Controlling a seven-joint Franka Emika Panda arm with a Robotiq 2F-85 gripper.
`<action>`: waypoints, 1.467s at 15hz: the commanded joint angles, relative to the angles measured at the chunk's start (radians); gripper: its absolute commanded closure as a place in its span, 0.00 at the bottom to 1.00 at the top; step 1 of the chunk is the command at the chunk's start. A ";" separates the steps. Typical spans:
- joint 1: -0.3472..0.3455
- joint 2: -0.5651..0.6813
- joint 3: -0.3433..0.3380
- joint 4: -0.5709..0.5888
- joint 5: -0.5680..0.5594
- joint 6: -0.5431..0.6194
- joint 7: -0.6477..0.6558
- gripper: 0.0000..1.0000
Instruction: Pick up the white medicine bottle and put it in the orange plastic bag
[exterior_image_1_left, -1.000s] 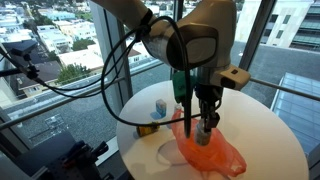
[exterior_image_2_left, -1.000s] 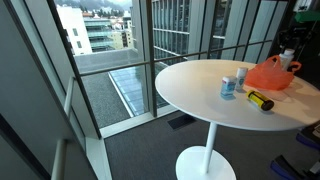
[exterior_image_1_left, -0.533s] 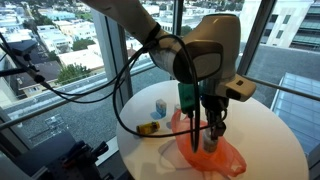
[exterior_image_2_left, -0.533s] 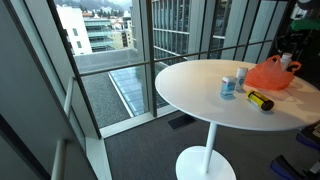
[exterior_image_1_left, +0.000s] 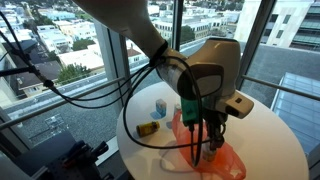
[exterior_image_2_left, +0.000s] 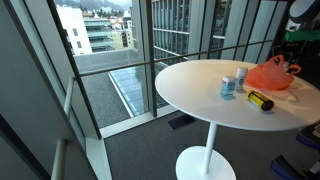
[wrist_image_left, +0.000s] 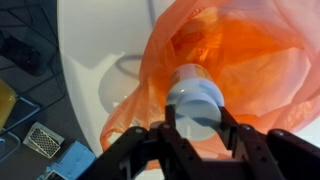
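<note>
My gripper (wrist_image_left: 195, 115) is shut on the white medicine bottle (wrist_image_left: 194, 97), seen cap-on in the wrist view. The bottle hangs down inside the orange plastic bag (wrist_image_left: 240, 60). In an exterior view the gripper (exterior_image_1_left: 207, 143) reaches down into the top of the bag (exterior_image_1_left: 212, 157) on the round white table (exterior_image_1_left: 270, 130). The bottle shows there just below the fingers. In one exterior view the bag (exterior_image_2_left: 272, 73) sits near the table's far side.
A small blue-and-white container (exterior_image_1_left: 160, 106) and a yellow-and-black object (exterior_image_1_left: 148, 128) lie on the table beside the bag; both also show in an exterior view, the container (exterior_image_2_left: 229, 86) and the yellow-and-black object (exterior_image_2_left: 260, 101). Glass walls surround the table. Black cables hang from the arm.
My gripper has moved down and a little sideways, lowering the bottle into the mouth of the orange bag. The other objects on the table have not moved.
</note>
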 joint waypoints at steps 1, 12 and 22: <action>-0.002 0.027 -0.004 0.027 0.063 0.003 -0.043 0.81; 0.027 -0.056 -0.022 -0.008 0.053 -0.019 -0.083 0.00; 0.092 -0.220 0.007 -0.031 -0.129 -0.207 -0.137 0.00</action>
